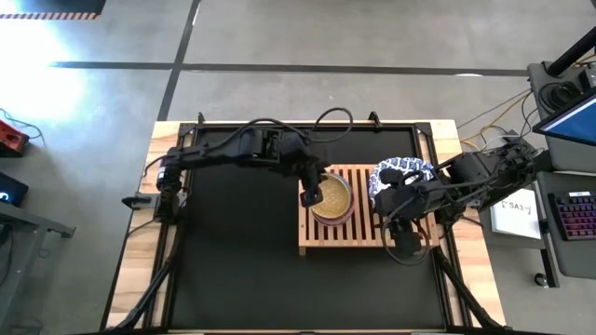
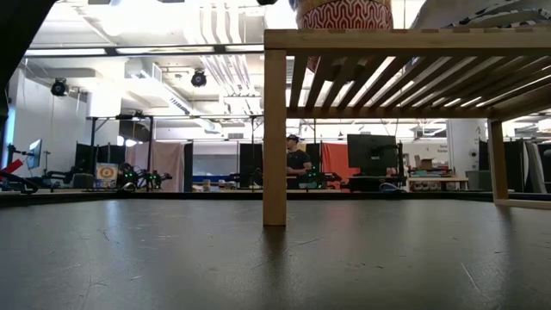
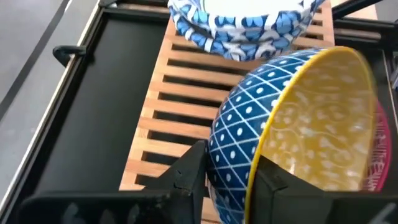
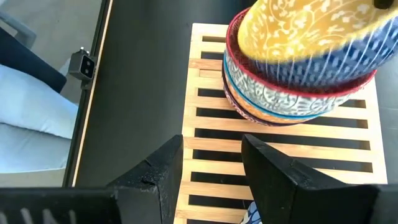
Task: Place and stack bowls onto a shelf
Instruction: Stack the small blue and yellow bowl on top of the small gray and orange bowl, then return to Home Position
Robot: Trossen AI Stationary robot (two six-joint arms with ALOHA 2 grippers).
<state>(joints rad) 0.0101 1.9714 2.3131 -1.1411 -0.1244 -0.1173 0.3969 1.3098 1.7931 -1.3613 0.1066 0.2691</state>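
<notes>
Down at table level, the dark table [image 2: 258, 258] stretches away to the leg of the shelf [image 2: 275, 129], a light-wood slatted rack, and right on top of it sits the red patterned bowl [image 2: 344, 15], only its lower part in shot. Far behind, a person [image 2: 297, 164] stands among monitors in the room.

From above, the shelf [image 1: 368, 237] sits right of the table's centre. The left gripper [image 1: 310, 193] reaches in from the left and is at the rim of the yellow bowl [image 1: 332, 194], the top one in a nest of small bowls. Its wrist camera shows it plainly: one finger outside the blue diamond-patterned wall, one inside against the yellow, jaws narrow and straddling the rim of the yellow bowl [image 3: 311, 130], which is tilted. The red bowl's rim peeks out just beneath.

The right gripper [image 1: 402, 203] hovers over the shelf's right half, jaws spread with nothing between them, only slats showing past its fingers [image 4: 158, 177]. Ahead of it, the stack: yellow-lined bowl, red rim, a light blue patterned bowl [image 4: 280, 96] below.

Beyond, at the shelf's far right, sits a white cloth basket with a blue patterned rim.
</notes>
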